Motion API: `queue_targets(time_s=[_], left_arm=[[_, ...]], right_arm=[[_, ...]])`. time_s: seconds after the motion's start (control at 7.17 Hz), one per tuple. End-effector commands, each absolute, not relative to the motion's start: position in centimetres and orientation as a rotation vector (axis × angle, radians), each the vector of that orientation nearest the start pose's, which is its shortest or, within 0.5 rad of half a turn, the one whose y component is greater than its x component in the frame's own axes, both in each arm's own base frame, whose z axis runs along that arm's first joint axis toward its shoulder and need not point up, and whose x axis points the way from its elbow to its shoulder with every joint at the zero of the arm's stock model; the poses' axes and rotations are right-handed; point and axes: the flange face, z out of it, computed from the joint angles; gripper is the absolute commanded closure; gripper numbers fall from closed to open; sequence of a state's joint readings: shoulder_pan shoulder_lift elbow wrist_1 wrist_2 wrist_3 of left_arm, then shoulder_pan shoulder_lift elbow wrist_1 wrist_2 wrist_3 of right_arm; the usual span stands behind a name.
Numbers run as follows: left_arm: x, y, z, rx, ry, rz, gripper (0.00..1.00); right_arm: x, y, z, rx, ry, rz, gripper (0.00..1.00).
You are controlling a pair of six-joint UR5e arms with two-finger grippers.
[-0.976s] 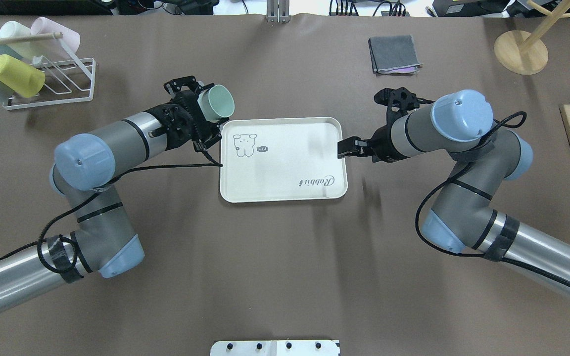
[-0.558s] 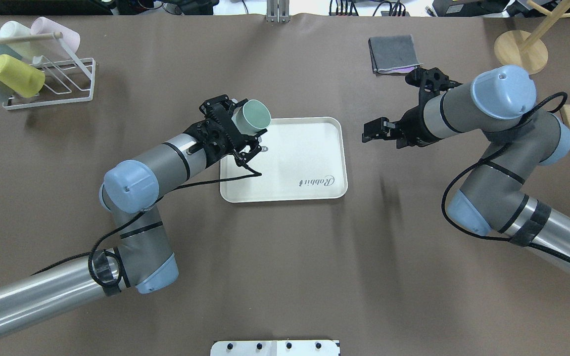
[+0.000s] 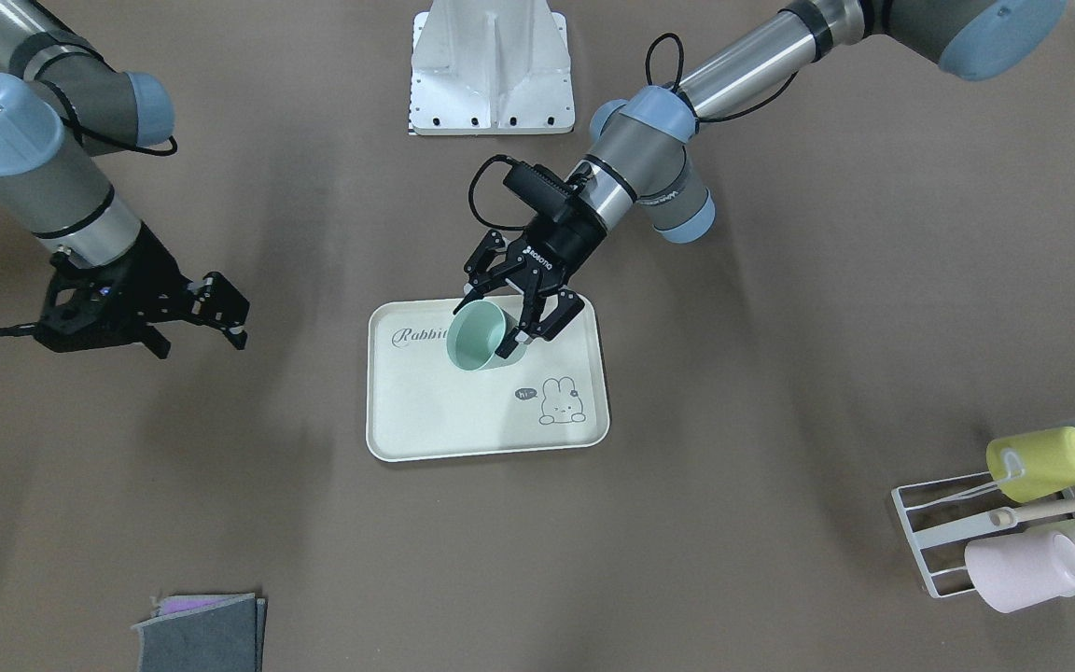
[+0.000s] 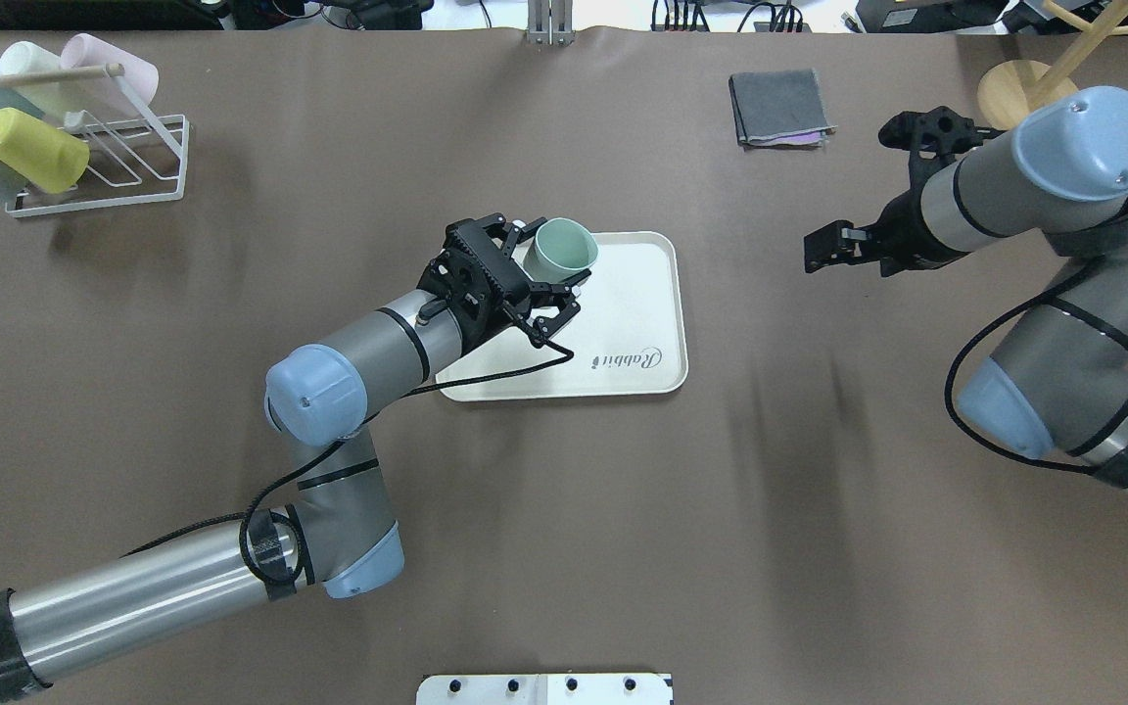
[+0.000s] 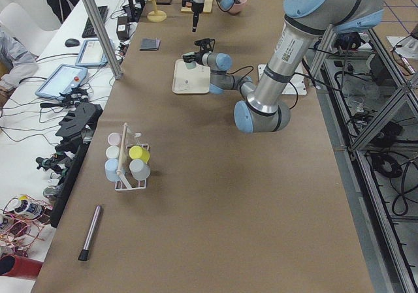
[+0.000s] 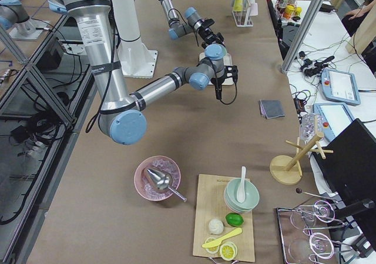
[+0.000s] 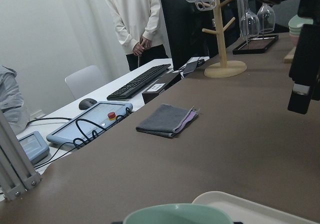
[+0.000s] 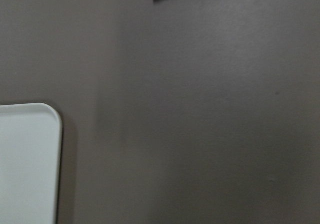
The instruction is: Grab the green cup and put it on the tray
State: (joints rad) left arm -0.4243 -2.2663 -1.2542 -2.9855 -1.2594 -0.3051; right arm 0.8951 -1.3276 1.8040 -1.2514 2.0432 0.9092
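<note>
You have one green cup, and it sits between the fingers of the left gripper, which is clamped on its wall. The cup is tilted, mouth turned away from the wrist. Directly under that hand lies the single tray. The cup hangs over the half nearer the "Rabbit" lettering, though whether its base touches the tray you cannot tell from these views. Your right gripper hovers over bare table, well apart from the tray, its two fingers spread and holding nothing. One folded grey cloth lies beyond that hand. Far out from the left hand stands one wire rack carrying five cups (yellow, pink, blue and two pale ones).
</note>
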Motion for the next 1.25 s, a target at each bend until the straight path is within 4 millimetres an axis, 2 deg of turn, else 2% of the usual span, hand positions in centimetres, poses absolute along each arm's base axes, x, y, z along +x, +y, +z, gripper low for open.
queue_targets(time_s=[0.0, 0.14, 0.42, 0.56, 0.7, 0.98, 1.12], left_arm=[[60.2, -42.9, 22.9, 1.415, 1.057, 0.242, 0.25], [60.6, -42.8, 23.8, 1.395, 1.061, 0.164, 0.25], [61.2, -43.3, 25.0, 1.388, 1.021, 0.148, 0.24], [61.6, -43.5, 26.2, 1.378, 0.997, 0.152, 0.24], [61.7, -43.6, 26.4, 1.376, 0.993, 0.154, 0.24], [62.1, -43.6, 27.0, 1.368, 0.983, 0.161, 0.23], [62.2, -43.3, 26.9, 1.367, 0.987, 0.164, 0.22]], right_arm=[[-21.1, -51.1, 42.7, 0.279, -0.694, -0.167, 0.0], [-18.4, -50.9, 45.4, 0.291, -0.645, -0.248, 0.0], [-11.1, -50.6, 48.7, 0.292, -0.625, -0.244, 0.0], [-6.4, -49.1, 50.9, 0.262, -0.663, -0.229, 0.0], [-3.6, -47.3, 52.6, 0.208, -0.73, -0.175, 0.0], [3.0, -44.6, 55.8, 0.218, -0.725, -0.117, 0.0], [4.4, -43.7, 57.3, 0.208, -0.709, -0.106, 0.0]])
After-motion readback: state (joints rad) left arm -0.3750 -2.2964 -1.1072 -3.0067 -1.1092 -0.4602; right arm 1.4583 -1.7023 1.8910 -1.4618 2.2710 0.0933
